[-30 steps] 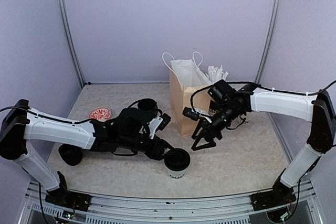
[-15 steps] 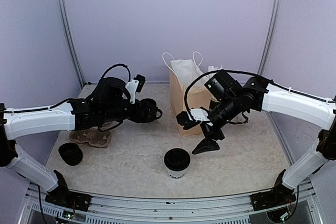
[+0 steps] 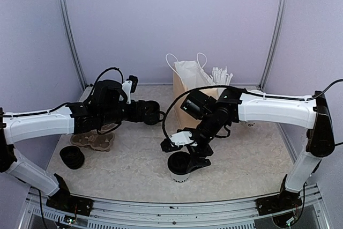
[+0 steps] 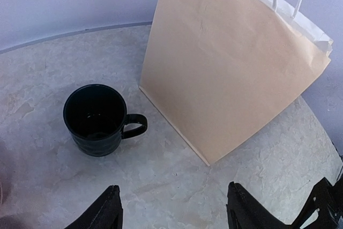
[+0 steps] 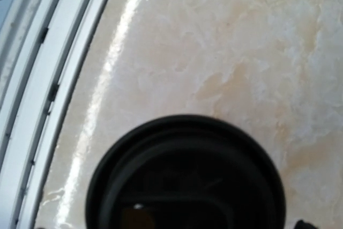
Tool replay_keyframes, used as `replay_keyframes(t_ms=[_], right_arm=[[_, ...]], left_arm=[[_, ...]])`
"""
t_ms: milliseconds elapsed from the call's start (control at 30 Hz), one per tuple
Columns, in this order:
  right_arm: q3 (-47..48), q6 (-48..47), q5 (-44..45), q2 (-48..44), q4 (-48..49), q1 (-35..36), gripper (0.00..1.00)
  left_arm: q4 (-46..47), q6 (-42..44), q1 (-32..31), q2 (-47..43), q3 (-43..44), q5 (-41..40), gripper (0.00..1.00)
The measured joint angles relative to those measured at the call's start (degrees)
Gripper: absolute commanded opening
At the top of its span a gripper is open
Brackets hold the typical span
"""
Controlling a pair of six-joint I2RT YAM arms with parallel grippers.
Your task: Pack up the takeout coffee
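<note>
Here, takeout coffee [image 3: 178, 172] upright, lid [image 5: 185, 181] up, under the spread right gripper [image 3: 194, 159]; left gripper [image 4: 172, 189] spread too.

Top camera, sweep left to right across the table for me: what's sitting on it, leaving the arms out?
black round object → brown cup carrier → dark mug → takeout coffee, at the front → paper bag, at the back.
</note>
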Motion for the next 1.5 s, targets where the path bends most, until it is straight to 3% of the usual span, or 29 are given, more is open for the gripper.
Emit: replay_keyframes(t_ms=[333,567,800,1133,1233,1500], right_arm=[[4.85,0.35,0.7,4.59,-2.64,0.96,0.84],[5.46,0.22,2.6,5.55,-4.81,1.73,0.84],[5.44,0.46,4.79,5.49,-4.61,2.21,0.7],[-2.08,1.36,8.11,-2.05,-4.96,1.14,0.69],[-5.09,1.49,7.78,-5.99,-5.75,-2.32,0.69],[-12.28,1.09,5.99,-17.18,-6.49,-25.46,0.69]], left_arm=[[0.28,-0.37,0.02,0.0,-2.05,0.5,0.65],[0.37,-0.37,0.13,0.0,-2.95,0.48,0.65],[1.6,-0.37,0.15,0.0,-3.37,0.52,0.65],[1.57,-0.09,0.24,0.63,-2.51,0.68,0.65],[1.55,0.15,0.24,1.46,-0.81,0.94,0.65],[-0.09,1.18,0.48,3.45,4.5,1.6,0.64]])
